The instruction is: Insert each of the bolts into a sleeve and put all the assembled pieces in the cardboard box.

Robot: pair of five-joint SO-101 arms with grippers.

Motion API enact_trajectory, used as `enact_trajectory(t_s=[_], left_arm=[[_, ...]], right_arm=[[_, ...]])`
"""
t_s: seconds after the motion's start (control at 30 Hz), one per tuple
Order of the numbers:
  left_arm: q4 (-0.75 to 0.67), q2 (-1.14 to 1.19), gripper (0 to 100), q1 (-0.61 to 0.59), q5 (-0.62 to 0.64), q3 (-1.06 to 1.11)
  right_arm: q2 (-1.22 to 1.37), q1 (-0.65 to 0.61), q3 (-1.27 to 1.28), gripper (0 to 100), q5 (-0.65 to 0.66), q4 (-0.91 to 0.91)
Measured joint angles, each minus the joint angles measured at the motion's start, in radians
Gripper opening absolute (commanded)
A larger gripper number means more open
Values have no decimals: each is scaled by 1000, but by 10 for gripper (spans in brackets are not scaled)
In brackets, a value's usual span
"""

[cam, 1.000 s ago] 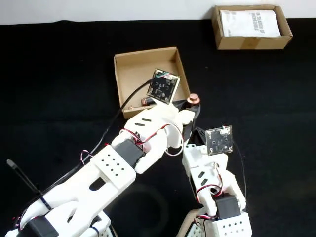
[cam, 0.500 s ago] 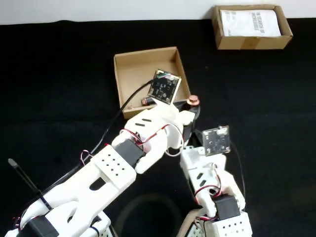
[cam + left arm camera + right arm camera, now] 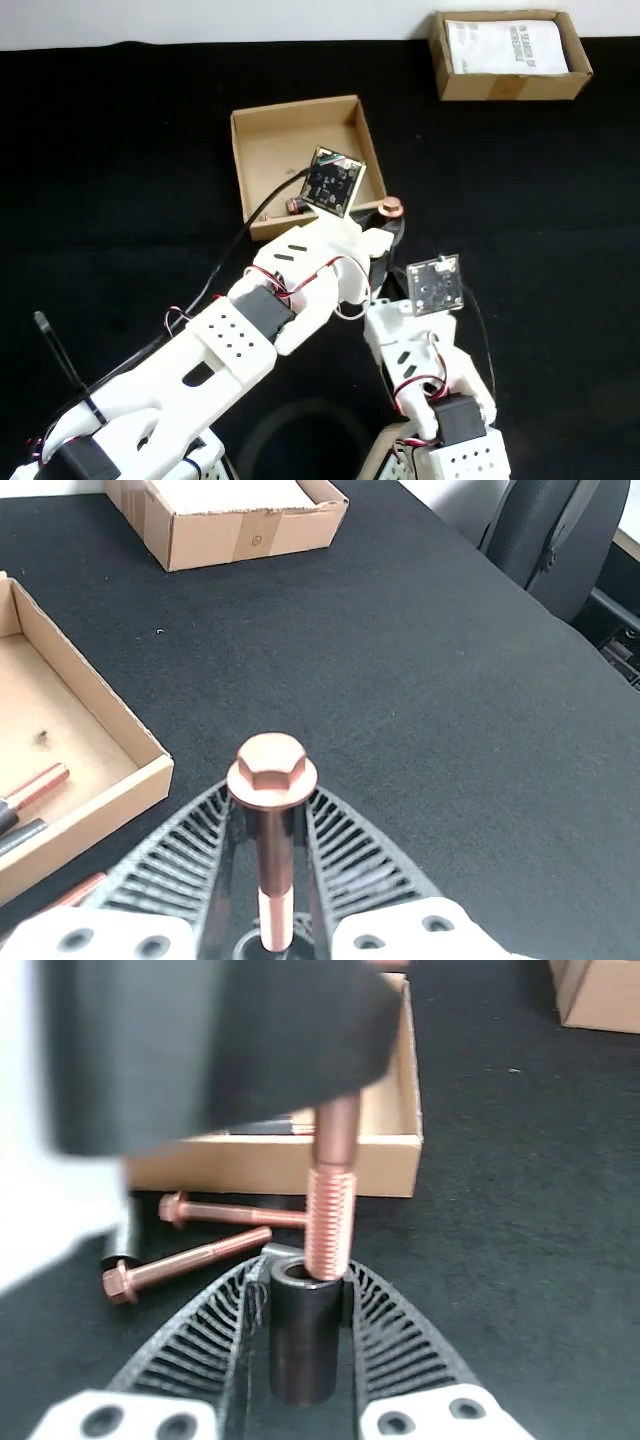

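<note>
The bolt (image 3: 329,1222), pinched in the left hand (image 3: 270,798), has its threaded tip at the rim of the sleeve (image 3: 303,1345) pinched in the right hand (image 3: 305,1266), just right of the cardboard box (image 3: 275,150) mid-frame. The tip looks off-centre, so pushing could jam it and twist either piece loose.

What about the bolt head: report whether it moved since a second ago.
Yes: the bolt head shifted slightly toward the picture's bottom edge, away from the cardboard box.

The bolt (image 3: 272,772) is shiny copper, the sleeve (image 3: 303,1345) plain black, and the table (image 3: 120,150) matt black. The cardboard box (image 3: 275,135) is tan and the arms (image 3: 235,340) are white. The left gripper (image 3: 270,792) and right gripper (image 3: 305,1268) are black with a ribbed pattern.
</note>
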Motion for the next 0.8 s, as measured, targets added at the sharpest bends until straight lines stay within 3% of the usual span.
enact_trajectory(t_s=[0.63,0.8], left_arm=[[0,2,8,-8,2,25],[-2,2,8,-6,64,61]], right_arm=[[0,11,-2,8,28,-2],[0,11,-28,8,28,-2]])
